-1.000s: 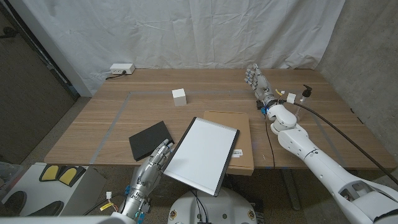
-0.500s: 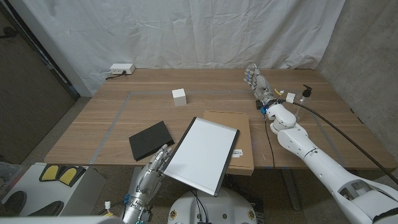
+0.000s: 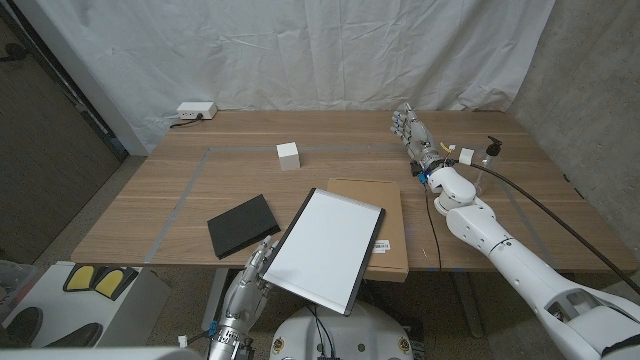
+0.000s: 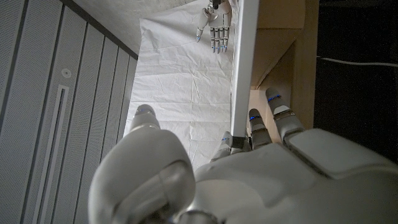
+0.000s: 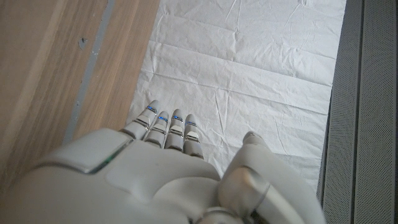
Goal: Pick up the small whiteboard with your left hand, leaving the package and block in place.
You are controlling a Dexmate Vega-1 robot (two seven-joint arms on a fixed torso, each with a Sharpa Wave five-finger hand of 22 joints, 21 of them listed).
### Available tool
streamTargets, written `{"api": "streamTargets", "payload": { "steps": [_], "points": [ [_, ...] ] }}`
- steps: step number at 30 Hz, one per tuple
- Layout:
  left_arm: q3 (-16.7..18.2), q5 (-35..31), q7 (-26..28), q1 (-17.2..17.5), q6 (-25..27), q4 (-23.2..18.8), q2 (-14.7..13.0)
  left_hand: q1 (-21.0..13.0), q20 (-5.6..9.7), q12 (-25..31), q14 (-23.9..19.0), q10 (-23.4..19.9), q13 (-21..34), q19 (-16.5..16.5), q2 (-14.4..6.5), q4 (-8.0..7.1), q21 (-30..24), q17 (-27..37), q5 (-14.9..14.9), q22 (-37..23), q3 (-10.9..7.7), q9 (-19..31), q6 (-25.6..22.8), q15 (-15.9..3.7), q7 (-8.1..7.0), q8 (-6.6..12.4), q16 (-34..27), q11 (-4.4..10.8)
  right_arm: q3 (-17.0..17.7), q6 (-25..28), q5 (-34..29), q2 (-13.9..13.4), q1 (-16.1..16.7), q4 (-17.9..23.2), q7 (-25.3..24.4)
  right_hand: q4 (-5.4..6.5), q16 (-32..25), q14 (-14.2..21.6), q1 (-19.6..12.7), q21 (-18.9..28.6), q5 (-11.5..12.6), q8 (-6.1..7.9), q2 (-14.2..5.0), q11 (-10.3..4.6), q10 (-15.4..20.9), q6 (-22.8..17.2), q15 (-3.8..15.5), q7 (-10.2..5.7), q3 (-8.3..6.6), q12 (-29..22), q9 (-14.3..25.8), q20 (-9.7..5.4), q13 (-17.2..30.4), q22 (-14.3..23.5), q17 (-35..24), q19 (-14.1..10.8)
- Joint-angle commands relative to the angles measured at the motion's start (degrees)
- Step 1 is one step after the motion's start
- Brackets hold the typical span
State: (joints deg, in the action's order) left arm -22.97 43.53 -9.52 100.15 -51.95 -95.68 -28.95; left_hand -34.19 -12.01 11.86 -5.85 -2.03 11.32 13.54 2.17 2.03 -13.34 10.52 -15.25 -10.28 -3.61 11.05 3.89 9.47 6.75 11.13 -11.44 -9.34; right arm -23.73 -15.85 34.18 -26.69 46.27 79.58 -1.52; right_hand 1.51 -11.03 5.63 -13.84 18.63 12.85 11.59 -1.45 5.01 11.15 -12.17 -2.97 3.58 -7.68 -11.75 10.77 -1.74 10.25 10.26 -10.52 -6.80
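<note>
Whiteboard [image 3: 326,249]: tilted up and hanging off the near edge of the bench [image 3: 150,195], with its far corner over the brown package [image 3: 374,222]. Hard to tell if it's touching the package there. From the left wrist view it's seen edge-on, running up past the fingers.

Left hand [image 3: 252,278]: open around the whiteboard's near-left edge, thumb to one side and fingers [image 4: 274,111] to the other, so it's not pinched yet. It's been pulled back and down toward the robot over the last second, and much less of it is seen over the bench edge now. The board itself has barely shifted.

Right hand [image 3: 408,124]: parked at the far right of the bench, fingers straight and close together, nothing held. No change there.

Package: same spot as a second ago, looks undisturbed.

Block [image 3: 288,155]: the white cube sits well apart at the back, untouched. A black flat pad [image 3: 242,224] is just beside the left hand, also not moved.

What it means: the grip isn't made yet, so the lift hasn't started, and the board's far end is over the package. Sliding or dragging there could nudge the package, so closing the hand and then a clean upward raise is what's called for next.
</note>
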Motion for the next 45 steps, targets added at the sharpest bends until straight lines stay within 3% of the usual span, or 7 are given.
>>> {"api": "streamTargets", "payload": {
  "steps": [1,11,22,31,35,45],
  "points": [
    [-3.79,7.16,-8.06,-4.11,-5.08,6.73,4.47,-0.64,-0.05,0.24,-0.64,-0.23,0.25,0.96,0.0,0.28,0.04,0.34,0.19,-0.1,-0.15,0.28,0.34,-0.22,2.69,0.03,-0.24,0.51,0.39,0.68,0.02,-0.92,0.84,1.51,-0.5,-0.16,0.0,0.52,0.03,-0.08,-0.05,-0.2,-0.39,0.09,0.23,-0.3,-0.12,-0.13,-0.1,-0.27,0.22,0.01,0.29,0.25,-0.26,-0.68],
    [-4.9,9.93,-11.52,-5.82,-4.63,9.04,6.37,-1.04,-0.09,0.37,-0.89,-0.56,0.28,1.74,-0.56,0.34,-0.08,0.37,0.29,-0.14,-0.37,0.3,0.39,-0.51,2.32,0.12,-0.25,1.0,0.46,0.49,0.3,-1.1,1.05,1.62,0.02,-0.22,0.0,0.53,0.04,-0.25,-0.06,-0.21,-0.4,0.16,0.31,-0.28,-0.05,-0.19,-0.04,-0.3,0.22,0.04,0.29,0.26,-0.26,-0.77],
    [-4.97,9.2,-11.03,-5.53,-4.06,8.98,7.21,-5.79,-0.08,0.91,-2.65,-2.21,0.37,3.56,-4.66,1.98,-0.09,0.36,0.63,-0.24,-3.35,0.33,-1.06,-0.94,1.47,0.86,-0.55,2.06,0.46,-0.23,0.68,-0.99,1.19,1.08,0.96,-0.27,-0.01,0.6,0.06,-0.45,-0.07,-0.22,-0.43,0.05,0.35,-0.24,-0.01,-0.23,0.02,-0.31,0.22,0.02,0.3,0.27,-0.27,-0.86],
    [-5.14,9.99,-11.76,-5.74,-3.69,9.14,7.97,-11.53,-0.03,1.68,-6.34,-5.66,0.42,9.83,-7.49,4.77,-1.39,0.23,2.99,-0.24,-6.65,0.37,-3.87,-1.73,1.38,1.63,-0.97,2.11,0.55,-0.82,0.98,-0.99,1.37,0.96,1.63,-0.32,-0.05,0.72,0.07,-0.58,-0.08,-0.23,-0.43,-0.04,0.38,-0.24,0.02,-0.22,0.07,-0.31,0.22,0.08,0.3,0.27,-0.27,-0.91],
    [-5.22,11.05,-12.78,-5.95,-3.95,9.48,8.65,-13.76,0.03,2.08,-9.08,-7.75,0.43,13.03,-8.02,5.85,-1.93,0.22,3.84,-0.14,-7.93,0.42,-5.38,-2.41,0.93,1.9,-1.42,3.09,0.65,-0.96,1.03,-1.12,1.48,1.19,1.72,-0.34,-0.06,0.77,0.08,-0.64,-0.08,-0.21,-0.41,-0.04,0.39,-0.28,-0.03,-0.28,0.1,-0.32,0.22,0.08,0.3,0.27,-0.28,-0.96],
    [-5.32,15.26,-17.9,-7.24,-4.68,12.06,11.63,-16.11,0.33,2.34,-11.95,-9.86,0.45,17.34,-8.49,6.67,-2.78,0.21,3.87,-0.05,-9.39,0.51,-6.97,-2.9,0.47,2.11,-1.7,3.79,0.77,-0.78,0.9,-1.54,1.59,1.81,1.65,-0.38,-0.14,1.01,0.11,-0.76,-0.08,-0.21,-0.4,-0.04,0.53,-0.28,0.0,-0.29,0.16,-0.36,0.22,0.05,0.3,0.27,-0.29,-1.1]
  ]
}}
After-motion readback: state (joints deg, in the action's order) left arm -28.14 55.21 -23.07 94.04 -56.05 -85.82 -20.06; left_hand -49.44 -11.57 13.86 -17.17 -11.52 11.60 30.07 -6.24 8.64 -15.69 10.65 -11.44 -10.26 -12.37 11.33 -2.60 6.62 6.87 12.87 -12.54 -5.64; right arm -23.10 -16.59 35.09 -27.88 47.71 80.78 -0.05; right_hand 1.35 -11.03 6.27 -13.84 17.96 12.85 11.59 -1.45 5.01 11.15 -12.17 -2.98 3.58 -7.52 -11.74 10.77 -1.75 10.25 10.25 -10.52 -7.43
